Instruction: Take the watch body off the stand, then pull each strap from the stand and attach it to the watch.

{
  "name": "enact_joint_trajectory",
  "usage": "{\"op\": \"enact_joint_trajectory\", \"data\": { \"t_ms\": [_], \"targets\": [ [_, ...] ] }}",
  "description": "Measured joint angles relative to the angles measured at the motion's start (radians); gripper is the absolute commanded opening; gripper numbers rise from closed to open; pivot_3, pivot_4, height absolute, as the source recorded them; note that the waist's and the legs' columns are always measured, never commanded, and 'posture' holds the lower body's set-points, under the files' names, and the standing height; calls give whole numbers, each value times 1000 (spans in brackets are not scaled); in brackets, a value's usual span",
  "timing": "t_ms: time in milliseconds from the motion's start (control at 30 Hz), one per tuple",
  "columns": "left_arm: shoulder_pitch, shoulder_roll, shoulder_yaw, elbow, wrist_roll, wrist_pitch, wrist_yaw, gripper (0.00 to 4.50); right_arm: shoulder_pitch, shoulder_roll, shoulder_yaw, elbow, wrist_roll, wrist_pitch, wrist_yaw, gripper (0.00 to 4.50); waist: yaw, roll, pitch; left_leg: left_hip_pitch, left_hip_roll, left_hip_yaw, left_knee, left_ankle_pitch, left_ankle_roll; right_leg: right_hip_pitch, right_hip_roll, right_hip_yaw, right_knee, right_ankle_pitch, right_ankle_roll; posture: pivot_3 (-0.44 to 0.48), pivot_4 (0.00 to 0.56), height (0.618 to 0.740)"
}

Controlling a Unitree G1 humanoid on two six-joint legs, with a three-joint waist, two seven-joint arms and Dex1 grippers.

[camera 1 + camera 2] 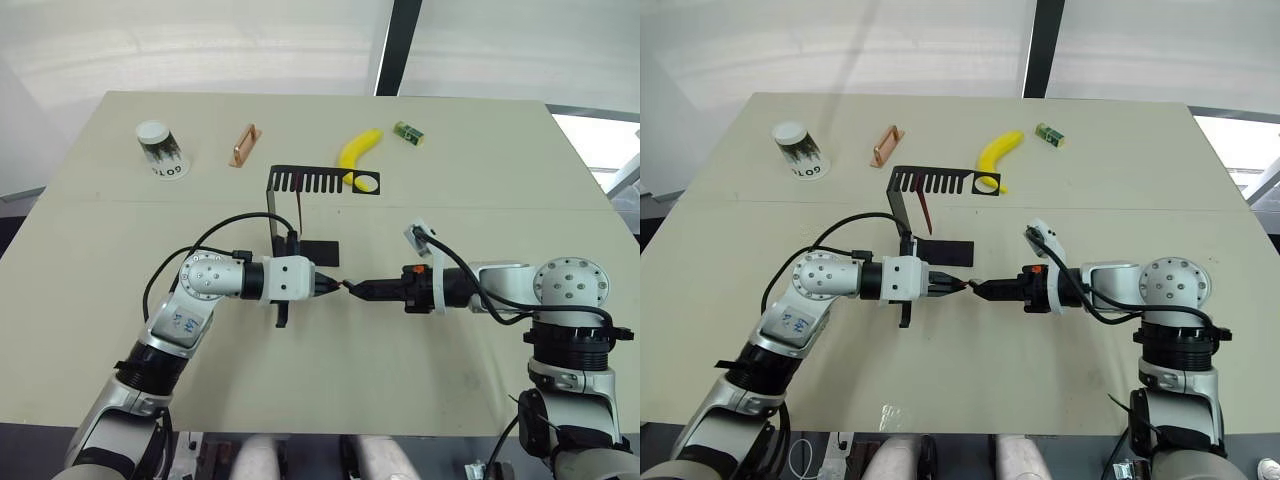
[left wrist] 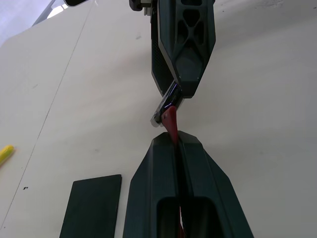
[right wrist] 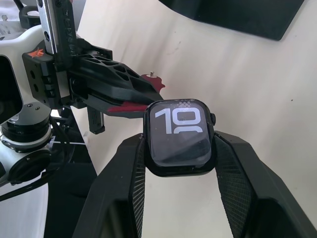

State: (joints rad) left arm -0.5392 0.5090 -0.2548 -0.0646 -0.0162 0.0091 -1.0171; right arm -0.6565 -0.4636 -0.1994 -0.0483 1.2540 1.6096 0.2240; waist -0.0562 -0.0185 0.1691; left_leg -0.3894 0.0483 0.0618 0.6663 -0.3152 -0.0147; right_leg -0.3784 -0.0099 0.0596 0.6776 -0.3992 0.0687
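1. A beige table [image 1: 420,370] stood before pale translucent wall panels.
2. The left gripper [image 1: 326,285] pinched a maroon strap [image 2: 170,120] between pressed fingers.
3. The strap's tip met the watch body [image 3: 180,137], clamped in the right gripper [image 1: 352,288].
4. Behind them stood the black stand [image 1: 290,205], another strap [image 1: 925,212] hanging from it.

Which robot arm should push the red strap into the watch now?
Left, probably. The left gripper pinches the strap, its tip at the watch body held by the right gripper.
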Motion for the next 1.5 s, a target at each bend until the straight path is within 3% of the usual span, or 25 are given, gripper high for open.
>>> {"op": "enact_joint_trajectory", "data": {
  "t_ms": [500,1500],
  "targets": [
    [0,-9,1,0,0,0,3,0,1,-15,2,0,72,0,-32,1517,0,0,0,0,0,0,0,0,0,0,0,0,-1,0,0,0,150,740],
    [-6,-22,0,0,3,44,0,0,-1,-14,15,-25,26,-1,-19,1517,0,0,0,0,0,0,-1,0,0,0,0,0,-1,0,0,0,150,740]
  ]
}}
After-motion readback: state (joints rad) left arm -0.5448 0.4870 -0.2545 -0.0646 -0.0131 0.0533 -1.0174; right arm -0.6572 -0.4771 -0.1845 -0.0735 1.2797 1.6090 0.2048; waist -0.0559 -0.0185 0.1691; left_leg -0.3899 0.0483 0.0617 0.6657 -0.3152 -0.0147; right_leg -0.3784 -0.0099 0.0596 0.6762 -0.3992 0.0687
